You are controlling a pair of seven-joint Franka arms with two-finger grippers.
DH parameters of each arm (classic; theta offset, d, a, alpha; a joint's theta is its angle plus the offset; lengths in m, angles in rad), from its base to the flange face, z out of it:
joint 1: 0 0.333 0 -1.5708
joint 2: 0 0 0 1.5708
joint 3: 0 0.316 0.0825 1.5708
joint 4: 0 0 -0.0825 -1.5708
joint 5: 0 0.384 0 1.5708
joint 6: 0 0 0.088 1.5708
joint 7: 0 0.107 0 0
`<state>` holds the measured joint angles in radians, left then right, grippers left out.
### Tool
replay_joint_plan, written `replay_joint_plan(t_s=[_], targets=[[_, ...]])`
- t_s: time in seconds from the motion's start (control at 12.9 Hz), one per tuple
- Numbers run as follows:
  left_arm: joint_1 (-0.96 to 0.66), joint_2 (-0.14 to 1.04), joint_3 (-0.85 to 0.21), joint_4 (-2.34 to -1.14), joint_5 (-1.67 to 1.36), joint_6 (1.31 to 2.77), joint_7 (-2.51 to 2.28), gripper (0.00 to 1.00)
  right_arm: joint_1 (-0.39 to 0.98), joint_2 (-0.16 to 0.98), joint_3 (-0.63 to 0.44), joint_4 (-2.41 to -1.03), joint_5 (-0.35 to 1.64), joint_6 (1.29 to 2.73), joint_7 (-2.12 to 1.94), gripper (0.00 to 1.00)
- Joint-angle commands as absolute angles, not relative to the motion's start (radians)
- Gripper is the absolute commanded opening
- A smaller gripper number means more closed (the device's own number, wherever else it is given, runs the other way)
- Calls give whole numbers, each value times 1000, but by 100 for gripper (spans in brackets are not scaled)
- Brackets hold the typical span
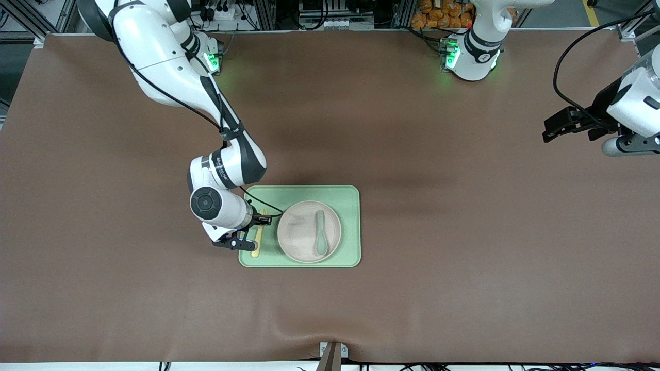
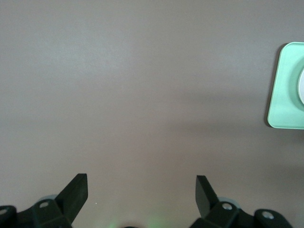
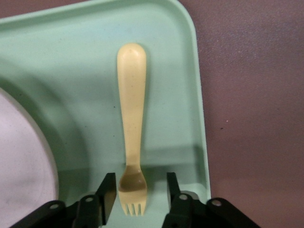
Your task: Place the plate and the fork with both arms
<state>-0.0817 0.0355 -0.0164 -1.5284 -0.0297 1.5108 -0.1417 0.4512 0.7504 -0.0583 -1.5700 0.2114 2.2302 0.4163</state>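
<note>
Fork [image 3: 131, 128] lies flat on tray [image 1: 350, 226] beside plate [image 1: 301, 234]; right gripper [image 3: 137, 194] spread, straddling its neck, gripping nothing; left gripper [image 2: 141, 190] wide apart, empty, waiting well off tray.

Teal spoon [image 1: 320, 233] above green tray [image 1: 348, 226], brown table [image 1: 464, 232].

Left gripper [image 2: 141, 190] over bare brown table [image 2: 133, 95], fingers [image 2: 76, 190] spread wide, nothing between them. Corner of light-green tray [image 2: 285, 95] at frame edge, well apart from gripper, resting flat on table. Sliver of pale plate [image 2: 301, 85] just visible on tray. Soft shadow bands across tabletop.
</note>
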Motion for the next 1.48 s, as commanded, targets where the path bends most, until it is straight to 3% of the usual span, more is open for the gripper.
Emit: replay_joint_plan(t_s=[0.0,0.23,0.54,0.78,0.86,1.24,1.4], targets=[[-83,43,-17,-1511,-43,1499,-155,100,440,730,-49,-1585,225,2232,419,100],[-81,43,-17,-1511,-43,1499,-147,100,437,704,-55,-1592,216,2227,369,100],[-78,43,-17,-1509,-43,1499,-146,100,361,637,-58,-1699,216,2236,201,100],[-83,43,-17,-1511,-44,1499,-149,100,338,439,-80,-1989,198,2389,148,100],[-83,43,-17,-1511,-43,1499,-149,100,315,402,-110,-2023,195,2384,73,100],[-84,43,-17,-1509,-43,1499,-152,100,97,284,-121,-1997,195,2166,-230,100],[-84,43,-17,-1511,-44,1499,-149,100,71,218,-129,-1926,169,1988,-227,100]])
